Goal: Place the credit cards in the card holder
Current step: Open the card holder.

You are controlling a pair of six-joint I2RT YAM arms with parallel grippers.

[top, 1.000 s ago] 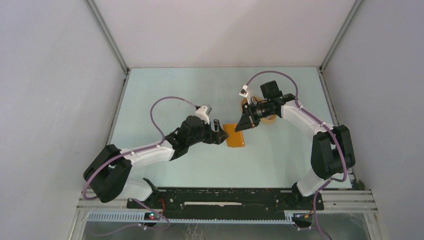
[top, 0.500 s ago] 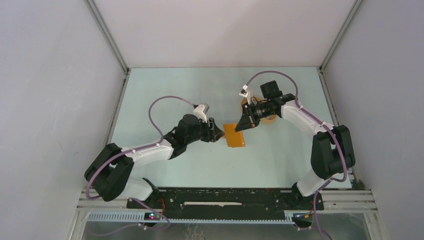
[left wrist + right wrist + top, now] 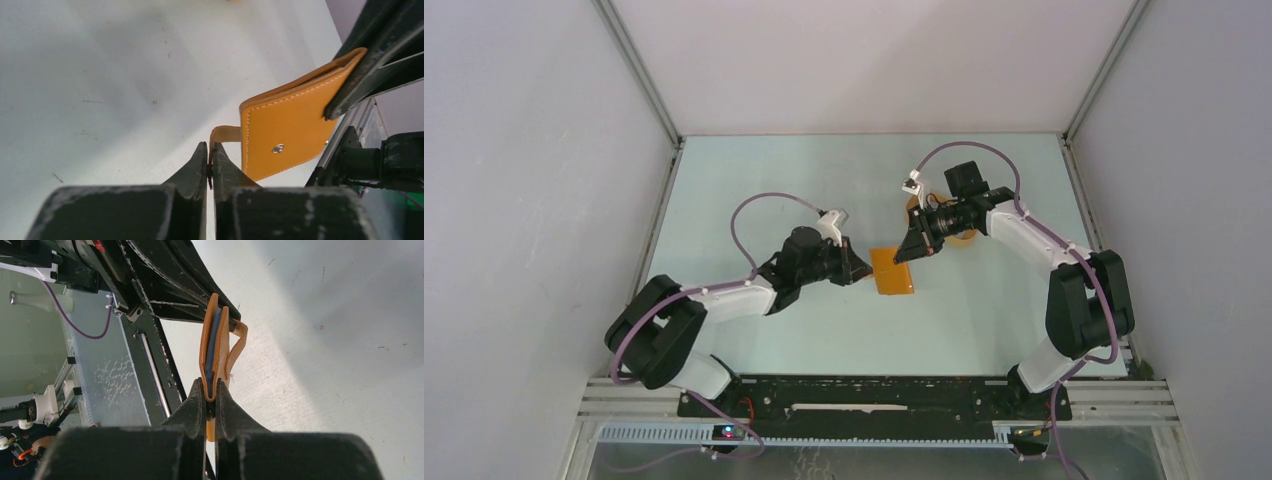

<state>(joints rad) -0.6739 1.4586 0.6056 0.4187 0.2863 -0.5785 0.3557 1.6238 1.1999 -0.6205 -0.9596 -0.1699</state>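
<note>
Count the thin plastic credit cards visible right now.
1: the edge of a bluish plastic credit card shows between the leaves of the folded orange-brown leather card holder. More cards may be hidden inside the holder.

Pale green table (image 3: 754, 180), scuffed surface, orange ring-shaped item (image 3: 967, 238) lying near the middle, mostly hidden

We see the orange-brown card holder (image 3: 893, 270) stretched between the two pairs of fingers, folded nearly shut. Its closing tab (image 3: 225, 134) is pinched by the left fingers (image 3: 192, 167), and the opposite edge is clamped in the right fingers (image 3: 192, 409). A bluish credit card (image 3: 214, 340) shows between its leaves. The snap button (image 3: 278, 148) faces the left fingers.
</note>
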